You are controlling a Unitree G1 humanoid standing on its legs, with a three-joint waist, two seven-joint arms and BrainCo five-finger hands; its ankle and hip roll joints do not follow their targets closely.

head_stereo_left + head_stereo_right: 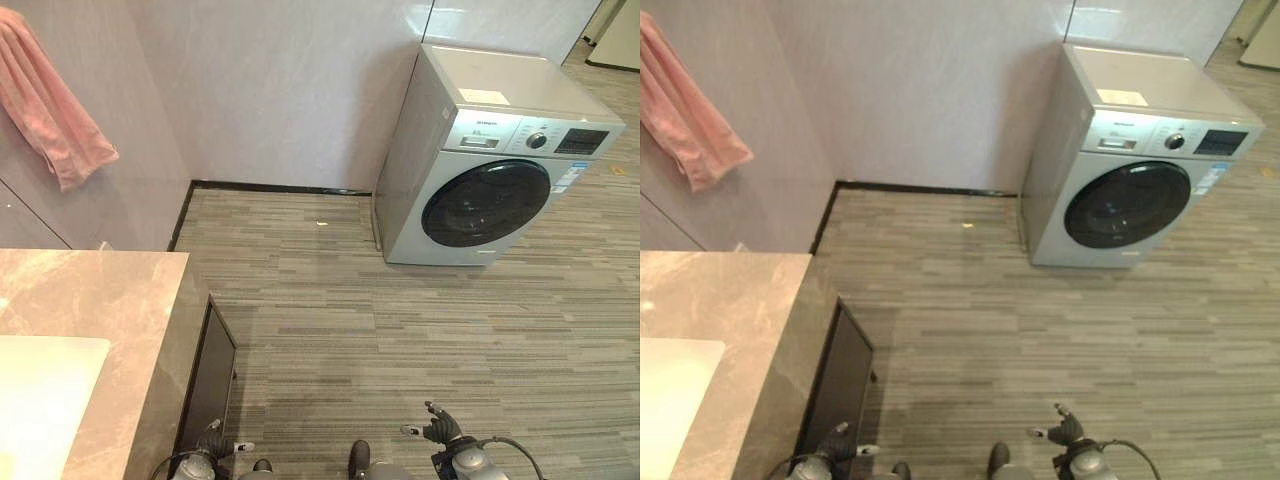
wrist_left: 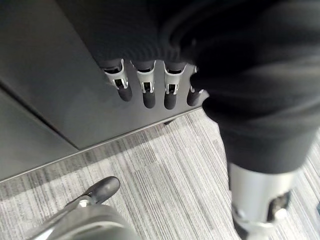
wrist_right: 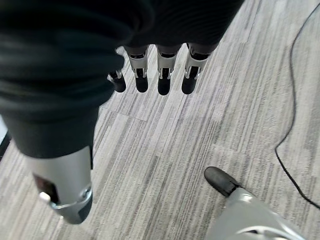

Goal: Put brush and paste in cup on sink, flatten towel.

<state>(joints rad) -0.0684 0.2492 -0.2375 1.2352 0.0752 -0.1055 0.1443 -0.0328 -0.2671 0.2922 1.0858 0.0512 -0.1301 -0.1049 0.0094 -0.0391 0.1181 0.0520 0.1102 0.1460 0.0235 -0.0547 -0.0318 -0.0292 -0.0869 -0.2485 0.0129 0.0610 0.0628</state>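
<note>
Overhead, pink towel [image 1: 50, 105] hangs beside counter [image 1: 95, 285].

both eye views are looking steeply down from the head, sharing the counter [image 1: 90, 290], floor [image 1: 400, 330] and washing machine [image 1: 480, 160]. each wrist view is looking close along its own hand toward that floor.

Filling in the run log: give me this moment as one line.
left robot hand: open, empty, low by cabinet | right robot hand: open, empty, over floor | towel: hanging on wall | sink: at left
</note>
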